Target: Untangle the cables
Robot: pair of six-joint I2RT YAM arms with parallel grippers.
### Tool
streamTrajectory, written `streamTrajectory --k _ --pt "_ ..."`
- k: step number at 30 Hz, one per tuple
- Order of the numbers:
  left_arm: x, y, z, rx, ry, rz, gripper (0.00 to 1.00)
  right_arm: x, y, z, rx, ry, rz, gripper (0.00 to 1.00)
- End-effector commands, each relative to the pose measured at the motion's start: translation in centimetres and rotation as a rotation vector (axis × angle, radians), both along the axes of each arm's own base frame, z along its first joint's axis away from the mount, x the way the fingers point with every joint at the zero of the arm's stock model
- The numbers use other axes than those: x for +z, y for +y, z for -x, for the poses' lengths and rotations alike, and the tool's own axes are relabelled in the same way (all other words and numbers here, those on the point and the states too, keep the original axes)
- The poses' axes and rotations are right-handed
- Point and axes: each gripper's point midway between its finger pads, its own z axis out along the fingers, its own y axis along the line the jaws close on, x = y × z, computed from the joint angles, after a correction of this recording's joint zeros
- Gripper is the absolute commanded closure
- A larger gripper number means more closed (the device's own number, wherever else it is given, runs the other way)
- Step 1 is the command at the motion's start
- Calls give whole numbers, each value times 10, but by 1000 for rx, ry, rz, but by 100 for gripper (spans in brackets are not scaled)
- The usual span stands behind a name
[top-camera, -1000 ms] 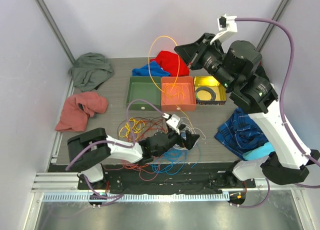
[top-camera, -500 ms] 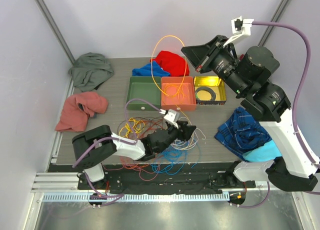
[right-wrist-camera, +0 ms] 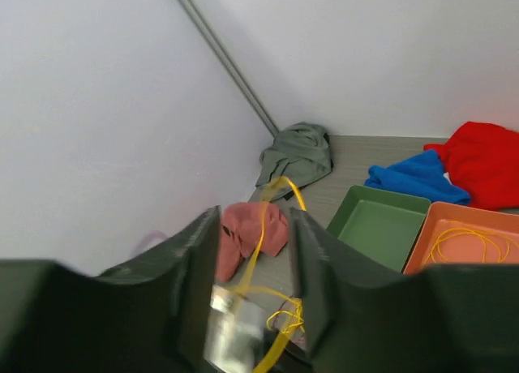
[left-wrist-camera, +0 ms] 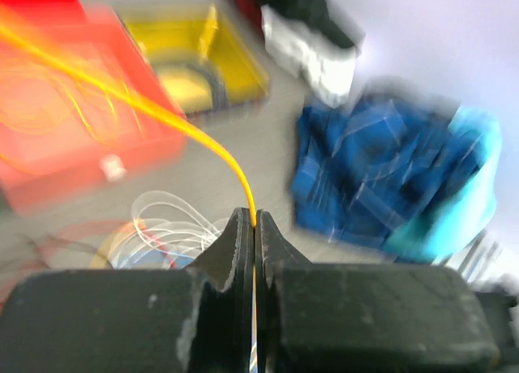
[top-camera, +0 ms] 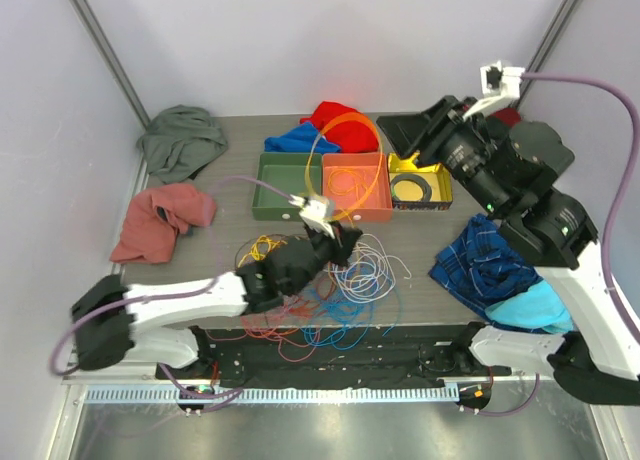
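Note:
The cables lie in a tangled pile on the table's front middle: white (top-camera: 367, 270), blue (top-camera: 340, 308), red (top-camera: 268, 326) and yellow (top-camera: 262, 248). An orange cable (top-camera: 350, 118) arches up from my left gripper. My left gripper (top-camera: 345, 242) hangs over the pile, shut on that orange cable (left-wrist-camera: 186, 130), which leaves the closed tips (left-wrist-camera: 254, 220) and runs off left. My right gripper (top-camera: 392, 130) is raised over the back of the table, open (right-wrist-camera: 253, 259). The blurred orange cable (right-wrist-camera: 261, 239) shows loose between its fingers.
A green tray (top-camera: 285, 208), the orange tray and a yellow tray (top-camera: 420, 202) holding a black ring coil stand in a row. Cloths lie around: grey-green (top-camera: 180, 140), pink (top-camera: 160, 218), blue (top-camera: 298, 140), red (top-camera: 335, 115), plaid blue (top-camera: 485, 262) and teal (top-camera: 525, 305).
My right gripper opened, let go of the orange cable and drew back to the right. My left gripper shut on that cable and rose away from the pile. The tall loop sank lower.

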Motion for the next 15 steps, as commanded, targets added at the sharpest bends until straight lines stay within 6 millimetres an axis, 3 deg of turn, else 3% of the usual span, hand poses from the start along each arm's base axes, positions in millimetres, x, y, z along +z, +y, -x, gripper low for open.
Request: streamTrajectory --k 1,2,4,5,6,7,8,9,10,11,13,14,15 --pt "85 69 -9 116 -9 -70 100 -6 -34 12 -94 -33 -19 45" --pt "129 84 -6 125 -58 -33 100 -10 -37 13 -103 -30 -18 42" --pt "145 104 -5 151 -54 -110 100 -28 -43 11 -134 -5 -7 40" --pt "186 109 -5 164 -88 -82 100 -27 -51 18 -140 -14 -22 40" --pt "184 116 -3 164 -70 -159 100 -30 -53 19 -150 -14 -24 41" --pt "194 117 -3 159 -74 -176 100 -43 -52 18 -150 5 -13 41" --pt "231 123 0 165 -99 -129 100 -44 -57 22 -154 2 -31 43" --pt "228 117 -4 160 -94 -181 100 -46 -59 24 -155 1 -39 43" --pt "229 119 -4 156 -88 -220 100 -61 -57 21 -156 24 -23 44" --pt "252 123 -3 166 -111 -195 100 -63 -59 24 -153 25 -37 44" --pt "251 118 -9 166 -122 -265 100 -82 -52 23 -134 54 -21 45" --pt "267 120 -10 178 -140 -246 100 -87 -51 23 -125 60 -18 44" --pt "271 119 -12 178 -149 -257 100 -90 -49 25 -114 63 -22 44"
